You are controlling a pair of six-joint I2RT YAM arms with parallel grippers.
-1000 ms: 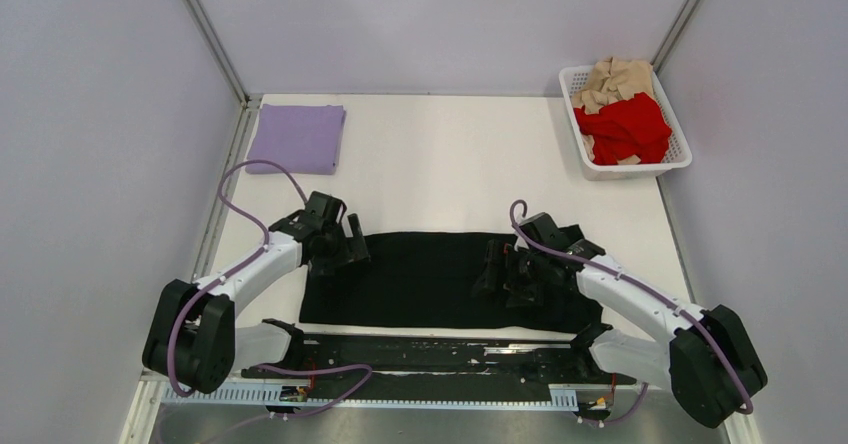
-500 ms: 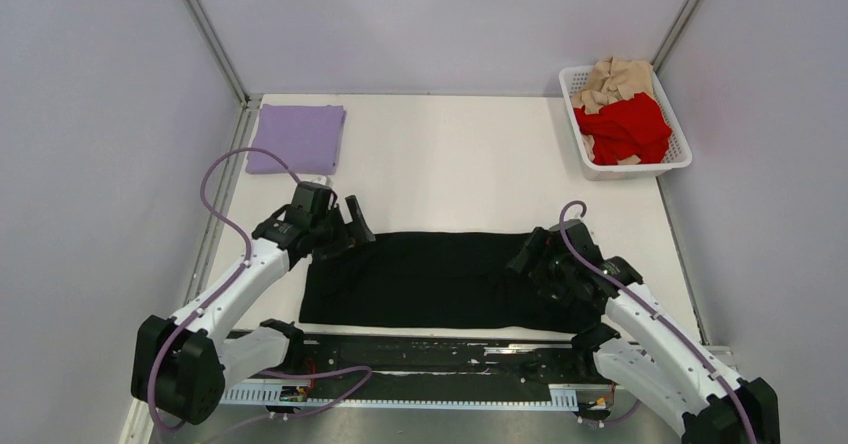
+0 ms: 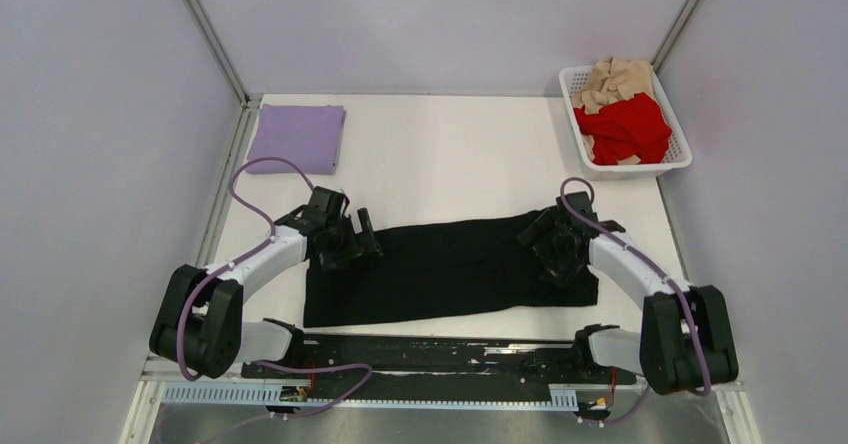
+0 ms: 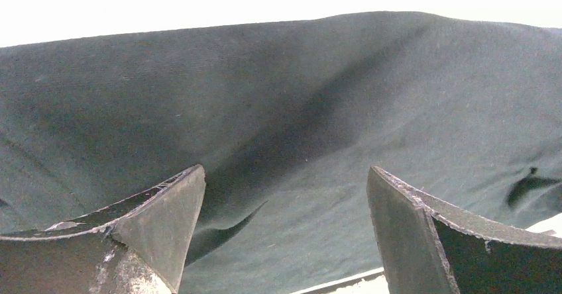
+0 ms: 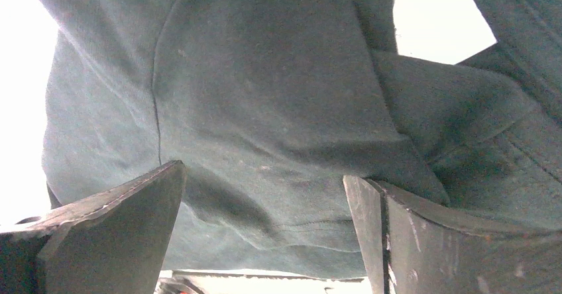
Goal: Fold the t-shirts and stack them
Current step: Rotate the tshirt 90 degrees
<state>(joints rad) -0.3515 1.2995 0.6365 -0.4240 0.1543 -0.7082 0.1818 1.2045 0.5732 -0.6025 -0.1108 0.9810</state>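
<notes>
The desk point(image 3: 450, 164) carries one long band of dark cloth near the arm bases: the black t-shirt point(image 3: 450, 269), lying flat and not yet reduced to a compact square. A second ago it sat as a fairly even rectangle. Now its right end has swung away from the bases, so the whole band slants and its far right corner rides higher than its far left one.

Well beyond the black t-shirt's right end stands a white basket point(image 3: 640, 171) holding the red t-shirt point(image 3: 625, 127) and, behind it, the tan t-shirt point(image 3: 615, 79), both crumpled. Well beyond its left end lies the lavender t-shirt point(image 3: 297, 137), already folded flat.

The right fingers point(image 5: 119, 221) have moved from nearer the shirt's middle out towards its right end, which fits the skew. They are spread wide above the cloth with nothing pinched between them. The left fingers point(image 4: 166, 208) hover over the cloth inside the shirt's left end, much where they were, equally wide apart and empty, with a soft crease running under them.

By my reading, the band needs squaring or a fresh grip at both far corners before the next fold; folding it askew would give an uneven packet for the stack.
</notes>
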